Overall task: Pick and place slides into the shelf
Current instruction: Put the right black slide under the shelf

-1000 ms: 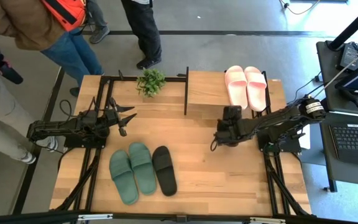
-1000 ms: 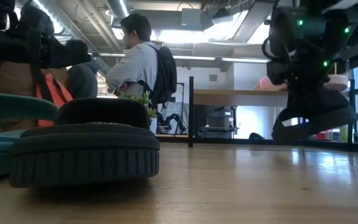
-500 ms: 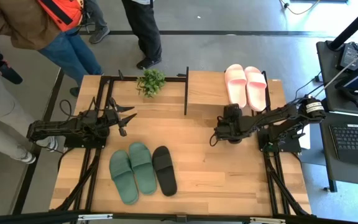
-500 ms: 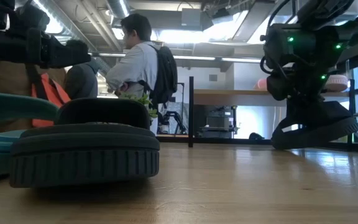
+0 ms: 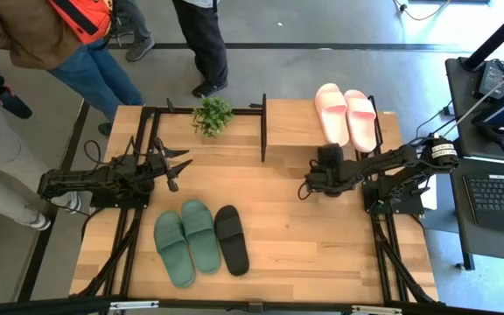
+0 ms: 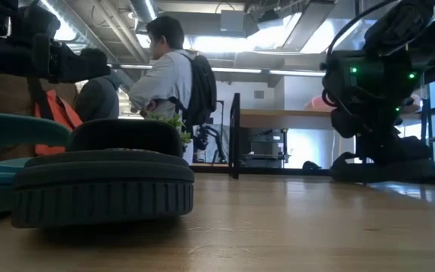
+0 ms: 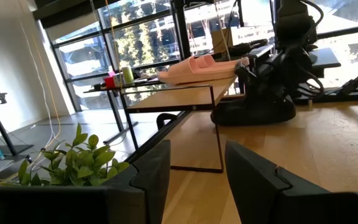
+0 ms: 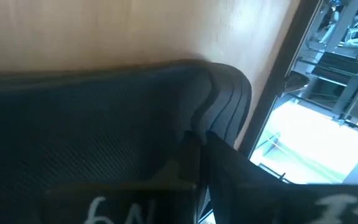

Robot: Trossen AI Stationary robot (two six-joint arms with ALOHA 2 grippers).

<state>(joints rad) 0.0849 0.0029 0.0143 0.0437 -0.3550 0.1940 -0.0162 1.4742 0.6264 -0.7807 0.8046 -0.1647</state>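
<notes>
Pink slides [image 5: 346,117] atop shelf [image 5: 291,133]; right pincer [image 5: 319,181] clamps black slide [image 6: 380,165]; left pincer [image 5: 180,164] parted, empty.

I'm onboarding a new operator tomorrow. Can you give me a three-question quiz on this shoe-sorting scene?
1. True or false: the pink slides lie on top of the shelf.
2. What does the right gripper hold? A) a green slide B) a black slide C) the plant
3. How many slides lie on the table between the arms in the high view, and in which colours?

Key
1. True.
2. B: it is shut on a black slide, low at the table beside the shelf.
3. Three: the two green slides and one black slide. The left gripper hangs open above the table, holding nothing.
</notes>
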